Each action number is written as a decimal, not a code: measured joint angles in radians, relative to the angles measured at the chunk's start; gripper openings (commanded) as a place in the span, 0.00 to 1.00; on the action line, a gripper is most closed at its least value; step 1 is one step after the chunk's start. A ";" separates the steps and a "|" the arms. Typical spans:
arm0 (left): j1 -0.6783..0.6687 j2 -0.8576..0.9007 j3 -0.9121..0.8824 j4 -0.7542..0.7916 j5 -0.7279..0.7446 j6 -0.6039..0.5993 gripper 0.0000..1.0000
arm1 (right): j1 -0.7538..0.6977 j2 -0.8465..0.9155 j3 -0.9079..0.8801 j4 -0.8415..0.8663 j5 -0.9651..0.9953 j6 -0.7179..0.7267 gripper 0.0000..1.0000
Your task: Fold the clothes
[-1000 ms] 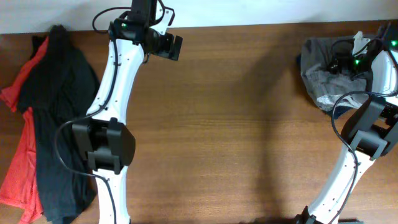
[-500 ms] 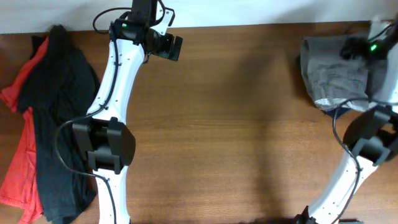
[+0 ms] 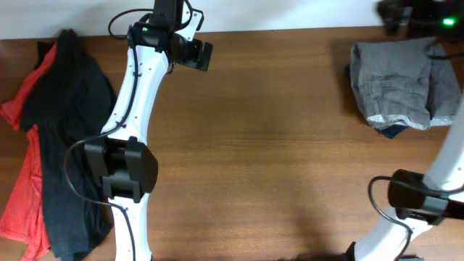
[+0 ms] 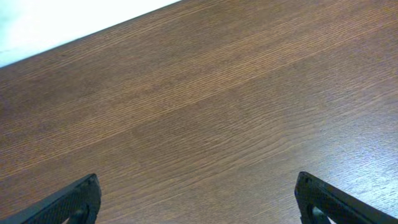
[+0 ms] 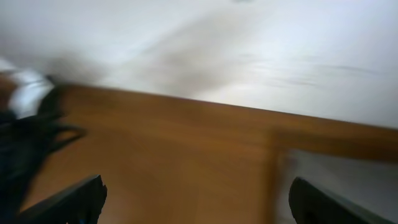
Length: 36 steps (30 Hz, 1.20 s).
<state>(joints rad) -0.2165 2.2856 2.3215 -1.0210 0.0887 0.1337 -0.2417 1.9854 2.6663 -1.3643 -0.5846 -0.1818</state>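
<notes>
1. Nearest the bases, only brown wood: the counter (image 3: 275, 181), with the left arm (image 3: 134, 101) and the right arm (image 3: 417, 196) rising from its near edge.
2. Along the left edge, beside the left arm: a crumpled black garment (image 3: 69, 123) draped over a red garment (image 3: 18, 203), long axis running near to far, not yet folded.
3. Mid-depth on the right: the grey-brown shorts (image 3: 395, 80), apparently folded into a flat bundle, pale hem along the near side, resting on a navy garment (image 3: 391, 133) peeking out beneath. Seems slightly longer left to right than near to far.
4. Farther back on the left: left jaws spread wide, gripping nothing, fingertips (image 4: 68, 202) at the bottom corners of the wrist view over bare wood. Shorts well apart to their right. Far end of the black garment near, to their left.
5. Farthest, at the back edge on the right: right jaws likewise spread and empty, fingertips (image 5: 74, 199) framing a blurred strip of counter edge and white wall (image 5: 249, 50). Shorts just on the near side of them, making this the closer arm for that bundle.
6. Judging by the finished look of the shorts, puts the black garment next, on the left arm's side and well apart from the right. Probably calls for a reach leftward and back toward the bases, along that long axis.
</notes>
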 measured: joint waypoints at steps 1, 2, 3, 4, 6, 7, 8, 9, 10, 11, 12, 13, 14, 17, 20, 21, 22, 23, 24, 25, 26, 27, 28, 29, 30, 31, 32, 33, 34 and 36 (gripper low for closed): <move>0.000 0.000 0.000 0.001 0.000 0.000 0.99 | 0.031 0.003 -0.001 -0.001 -0.023 0.000 0.99; 0.000 0.000 0.000 0.000 0.000 0.000 0.99 | 0.058 0.005 -0.001 -0.002 -0.040 0.000 0.99; 0.000 0.000 0.000 0.000 0.000 0.000 0.99 | 0.091 0.005 -0.001 -0.002 -0.056 0.000 0.99; 0.000 0.000 0.000 0.000 0.000 0.000 0.99 | 0.113 0.005 -0.001 -0.002 -0.066 0.000 0.98; 0.000 0.000 0.000 0.000 0.000 0.000 0.99 | 0.164 0.005 -0.001 -0.002 -0.085 0.000 0.99; 0.000 0.000 0.000 0.000 0.000 0.000 0.99 | 0.179 0.005 -0.001 -0.002 -0.088 0.000 0.99; 0.000 0.000 0.000 0.000 0.000 0.000 0.99 | 0.193 0.005 -0.001 -0.003 -0.092 0.000 0.99; 0.000 0.000 0.000 0.000 0.000 0.000 0.99 | 0.205 0.005 -0.001 -0.010 -0.095 0.000 0.99; 0.000 0.000 0.000 0.001 0.000 0.000 0.99 | 0.213 0.005 -0.001 -0.015 -0.095 0.000 0.99; 0.000 0.000 0.000 0.000 0.000 0.000 0.99 | 0.217 0.005 -0.001 -0.018 -0.094 0.000 0.99; 0.000 0.000 0.000 0.000 0.000 0.000 0.99 | 0.219 0.005 -0.001 -0.021 -0.089 0.000 0.99; 0.000 0.000 0.000 0.000 0.000 0.000 0.99 | 0.219 0.005 -0.001 -0.021 -0.072 0.000 0.99; 0.000 0.000 0.000 0.000 0.000 0.000 0.99 | 0.219 0.005 -0.001 -0.021 -0.063 -0.001 0.99; 0.000 0.000 0.000 0.000 0.000 0.000 0.99 | 0.242 0.002 -0.003 0.000 0.087 0.000 0.99; 0.000 0.000 0.000 0.000 0.000 0.000 0.99 | 0.307 -0.039 -0.040 0.067 0.232 -0.001 0.99; 0.000 0.000 0.000 0.000 0.000 0.000 0.99 | 0.331 -0.069 -0.069 0.101 0.278 -0.001 0.99; 0.000 0.000 0.000 0.000 0.000 0.000 0.99 | 0.353 -0.107 -0.098 0.130 0.317 -0.001 0.99; 0.000 0.000 0.000 0.001 0.000 0.000 0.99 | 0.364 -0.133 -0.121 0.158 0.333 -0.001 0.98; 0.000 0.000 0.000 0.000 -0.001 0.000 0.99 | 0.381 -0.208 -0.193 0.223 0.361 -0.001 0.99; 0.000 0.000 0.000 0.000 0.000 0.000 0.99 | 0.383 -0.248 -0.237 0.258 0.371 -0.001 0.99; 0.000 0.000 0.000 0.000 0.000 0.000 0.99 | 0.381 -0.327 -0.306 0.302 0.391 -0.002 0.99; 0.000 0.000 0.000 0.000 -0.001 0.000 0.99 | 0.380 -0.433 -0.441 0.411 0.407 -0.002 0.99; 0.000 0.000 0.000 0.001 -0.001 0.000 0.99 | 0.380 -0.479 -0.494 0.428 0.413 -0.001 0.98; 0.000 0.000 0.000 -0.001 0.000 0.000 0.99 | 0.378 -0.539 -0.584 0.490 0.416 -0.001 0.98; 0.000 0.000 0.000 0.001 -0.002 0.000 0.99 | 0.376 -0.606 -0.682 0.534 0.420 -0.002 0.99; 0.000 0.000 0.000 -0.001 -0.001 0.000 0.99 | 0.373 -0.670 -0.785 0.579 0.424 -0.002 0.99; 0.000 0.000 0.000 0.001 -0.003 0.000 0.99 | 0.369 -0.708 -0.853 0.610 0.426 -0.002 0.99; 0.000 0.000 0.000 0.000 -0.003 0.000 0.99 | 0.364 -0.763 -0.951 0.649 0.428 -0.002 0.99; 0.000 0.000 0.000 0.000 -0.003 0.000 0.99 | 0.355 -0.828 -1.073 0.695 0.429 -0.001 0.99; 0.000 0.000 0.000 0.000 -0.004 0.000 0.99 | 0.340 -0.908 -1.229 0.770 0.427 -0.002 0.99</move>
<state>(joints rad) -0.2165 2.2856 2.3215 -1.0210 0.0845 0.1337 0.0982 1.0779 1.4376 -0.5945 -0.1577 -0.1837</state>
